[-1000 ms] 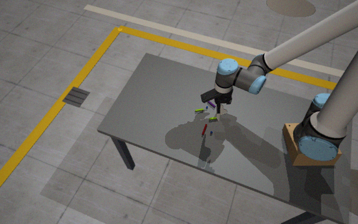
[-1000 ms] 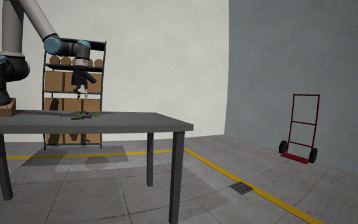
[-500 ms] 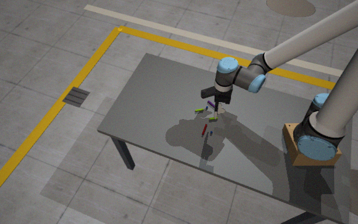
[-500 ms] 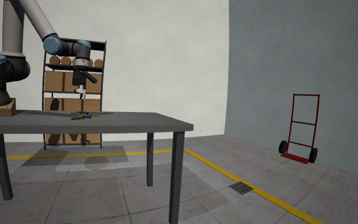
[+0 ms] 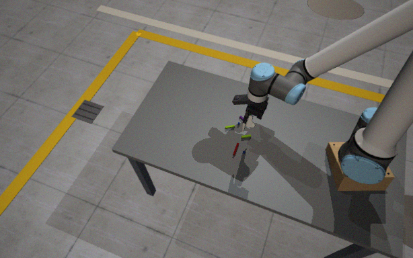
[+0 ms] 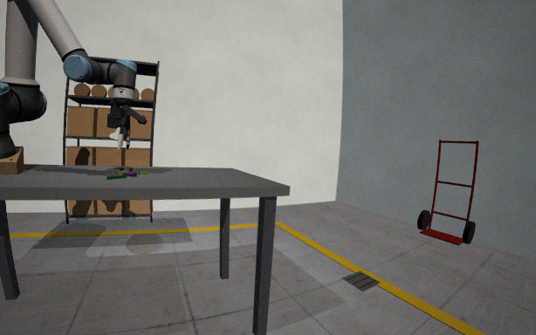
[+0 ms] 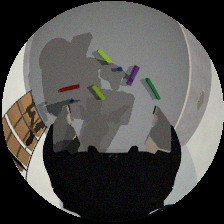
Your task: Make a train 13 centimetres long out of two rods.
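Several rods lie flat and apart on the grey table (image 5: 175,101) (image 6: 196,179) (image 7: 150,40). The wrist view shows a red rod (image 7: 69,88) (image 5: 235,149), a purple rod (image 7: 132,75) (image 5: 241,117), a green rod (image 7: 152,88) (image 6: 116,177), two lime rods (image 7: 104,56) (image 7: 98,92) (image 5: 230,126) (image 5: 245,136) and two small blue rods (image 7: 119,69) (image 7: 71,101). No two rods touch end to end. My gripper (image 5: 247,123) (image 6: 121,139) (image 7: 112,105) is open and empty. It hangs well above the group of rods.
The arm's base stands on a wooden block (image 5: 336,175) (image 6: 10,163) at the table's edge. A shelf with cardboard boxes (image 6: 109,118) stands behind the table. A red hand truck (image 6: 450,192) stands far off by the wall.
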`<control>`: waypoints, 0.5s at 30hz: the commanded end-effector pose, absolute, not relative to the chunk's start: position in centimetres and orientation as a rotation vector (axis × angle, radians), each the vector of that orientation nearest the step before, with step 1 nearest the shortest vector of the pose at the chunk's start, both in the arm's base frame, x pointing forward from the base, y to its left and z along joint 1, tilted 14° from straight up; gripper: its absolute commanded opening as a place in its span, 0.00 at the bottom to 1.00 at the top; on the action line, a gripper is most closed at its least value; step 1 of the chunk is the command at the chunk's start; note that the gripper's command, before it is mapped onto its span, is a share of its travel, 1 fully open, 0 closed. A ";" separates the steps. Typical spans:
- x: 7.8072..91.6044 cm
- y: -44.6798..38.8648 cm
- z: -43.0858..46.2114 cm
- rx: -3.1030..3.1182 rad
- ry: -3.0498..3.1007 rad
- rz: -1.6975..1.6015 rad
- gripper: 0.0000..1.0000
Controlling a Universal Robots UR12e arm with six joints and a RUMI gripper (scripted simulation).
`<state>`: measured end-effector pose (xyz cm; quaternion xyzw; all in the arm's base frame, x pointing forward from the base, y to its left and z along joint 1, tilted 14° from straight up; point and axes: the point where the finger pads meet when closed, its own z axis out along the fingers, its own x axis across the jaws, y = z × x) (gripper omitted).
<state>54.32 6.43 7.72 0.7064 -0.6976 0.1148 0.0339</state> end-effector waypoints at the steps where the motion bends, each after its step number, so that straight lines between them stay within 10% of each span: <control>1: 54.7 5.4 7.9 1.995 -2.331 0.366 1.00; 15: 55.1 3.2 8.2 1.554 -2.695 0.379 1.00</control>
